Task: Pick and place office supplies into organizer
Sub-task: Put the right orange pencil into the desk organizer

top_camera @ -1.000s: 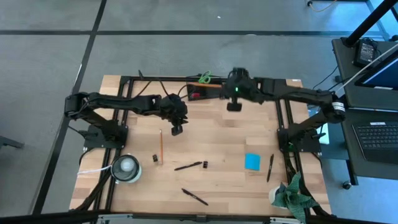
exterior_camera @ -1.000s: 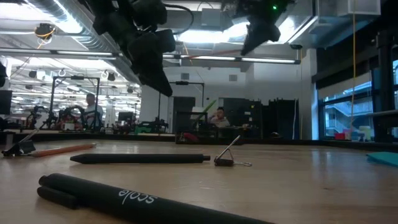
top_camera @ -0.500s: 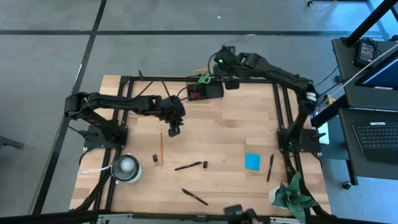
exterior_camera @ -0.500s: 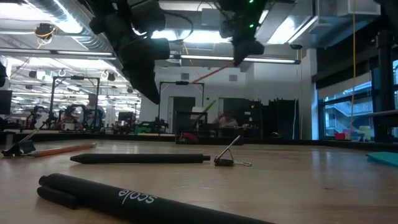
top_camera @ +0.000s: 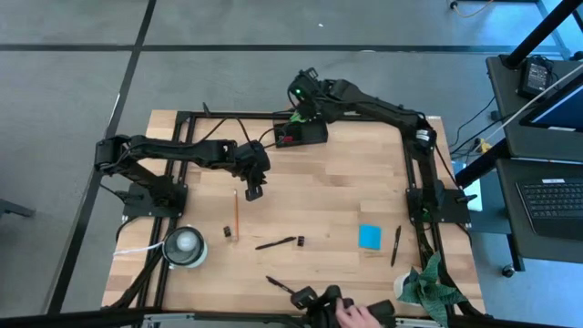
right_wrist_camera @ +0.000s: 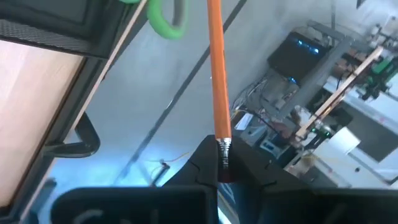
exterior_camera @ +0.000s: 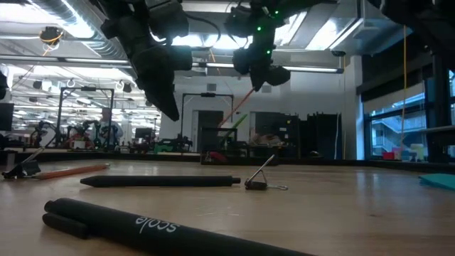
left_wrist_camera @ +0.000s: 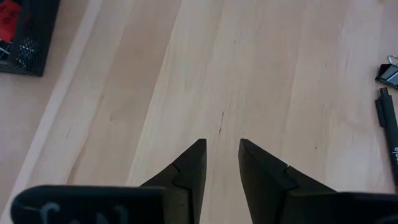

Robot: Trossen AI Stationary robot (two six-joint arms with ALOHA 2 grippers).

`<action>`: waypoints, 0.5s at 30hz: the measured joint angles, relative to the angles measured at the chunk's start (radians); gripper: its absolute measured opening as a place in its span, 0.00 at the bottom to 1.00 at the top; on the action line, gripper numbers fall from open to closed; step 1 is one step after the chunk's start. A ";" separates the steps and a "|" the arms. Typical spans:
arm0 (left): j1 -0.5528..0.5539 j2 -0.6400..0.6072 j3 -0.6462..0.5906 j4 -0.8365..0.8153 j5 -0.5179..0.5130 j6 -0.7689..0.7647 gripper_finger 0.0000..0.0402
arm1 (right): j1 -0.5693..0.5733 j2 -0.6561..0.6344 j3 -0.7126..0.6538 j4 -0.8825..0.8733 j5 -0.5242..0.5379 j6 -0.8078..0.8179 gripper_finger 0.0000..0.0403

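My right gripper hangs over the table's far edge, just behind the black organizer, and is shut on an orange pencil. Green-handled scissors stand in the organizer, and a red piece lies in it. My left gripper is open above bare wood, left of centre, touching nothing. Lying flat on the table are a pencil, black pens, black clips and the blue note pad. My right gripper pinches the orange pencil at its metal-banded eraser end between the two fingers, which lie along it. The pencil is lifted clear. It points away from the fingers and slants down toward the organizer and the scissors' green handle.
A white roll sits near the table's left near corner and a green cloth at the right near corner. A black metal frame borders the table. A person's hand holds a dark object at the near edge.
My right gripper has swung from above the table right of the organizer toward the left and far edge, tipping as it went, and the pencil now slants down from it. A person's hand has come in at the near edge.
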 joint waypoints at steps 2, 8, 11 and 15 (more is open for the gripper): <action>0.000 0.000 0.000 0.000 0.000 0.000 0.22 | 0.004 0.012 0.000 0.001 0.001 -0.017 0.06; 0.000 0.000 0.000 0.000 -0.002 0.000 0.22 | 0.006 0.028 0.000 0.044 0.003 -0.012 0.06; 0.000 0.000 0.000 0.000 -0.002 0.000 0.22 | 0.004 0.026 0.000 0.087 0.021 0.014 0.06; 0.000 0.000 0.000 0.001 -0.005 0.000 0.22 | 0.004 0.023 0.000 0.139 0.062 0.031 0.06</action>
